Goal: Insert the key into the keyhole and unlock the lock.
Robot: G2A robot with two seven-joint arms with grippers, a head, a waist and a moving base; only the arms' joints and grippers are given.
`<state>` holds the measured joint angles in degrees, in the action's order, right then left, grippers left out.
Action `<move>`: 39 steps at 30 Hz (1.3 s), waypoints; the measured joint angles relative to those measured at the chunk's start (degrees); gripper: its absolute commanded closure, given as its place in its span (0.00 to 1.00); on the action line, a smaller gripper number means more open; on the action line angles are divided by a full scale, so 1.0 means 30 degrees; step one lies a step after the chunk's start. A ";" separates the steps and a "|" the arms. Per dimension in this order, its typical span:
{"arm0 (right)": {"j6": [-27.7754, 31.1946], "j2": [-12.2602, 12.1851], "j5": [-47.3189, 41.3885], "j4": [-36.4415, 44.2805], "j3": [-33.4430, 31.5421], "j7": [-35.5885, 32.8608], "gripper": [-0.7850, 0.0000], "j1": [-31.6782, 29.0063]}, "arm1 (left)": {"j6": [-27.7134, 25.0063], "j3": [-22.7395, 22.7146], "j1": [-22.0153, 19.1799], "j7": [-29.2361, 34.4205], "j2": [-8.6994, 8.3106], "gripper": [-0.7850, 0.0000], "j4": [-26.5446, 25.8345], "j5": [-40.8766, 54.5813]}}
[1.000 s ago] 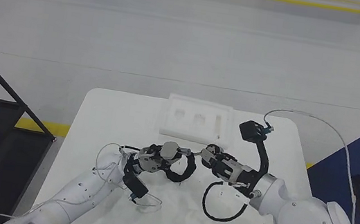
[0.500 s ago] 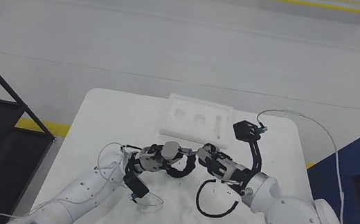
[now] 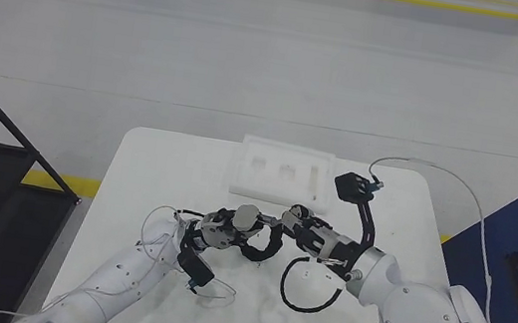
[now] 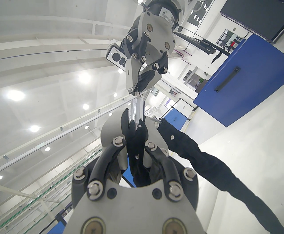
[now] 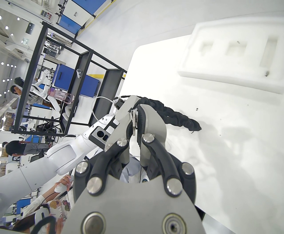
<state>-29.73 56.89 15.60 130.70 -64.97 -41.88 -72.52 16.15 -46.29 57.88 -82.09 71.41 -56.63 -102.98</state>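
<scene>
Foam tray (image 3: pixel 241 169) just beyond the lock (image 3: pixel 266 251)

Nothing legible. Sticker (image 4: pixel 166 15) on the wrist just behind the right hand (image 4: pixel 138 92) has small print, too fine to read. Cabinet (image 5: pixel 76 13), far beyond that hand, carries a small mark, also too small to read.
</scene>
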 measured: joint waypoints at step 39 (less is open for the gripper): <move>0.0350 0.0468 0.1805 -0.0771 0.1364 0.0179 1.00 0.0382 | -0.1128 -0.0993 0.0474 0.0431 0.0452 1.00 -0.0116 -0.0269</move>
<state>-28.69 58.30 21.02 128.38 -60.88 -41.35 -71.37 12.77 -49.27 59.30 -80.79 72.77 -56.98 -103.79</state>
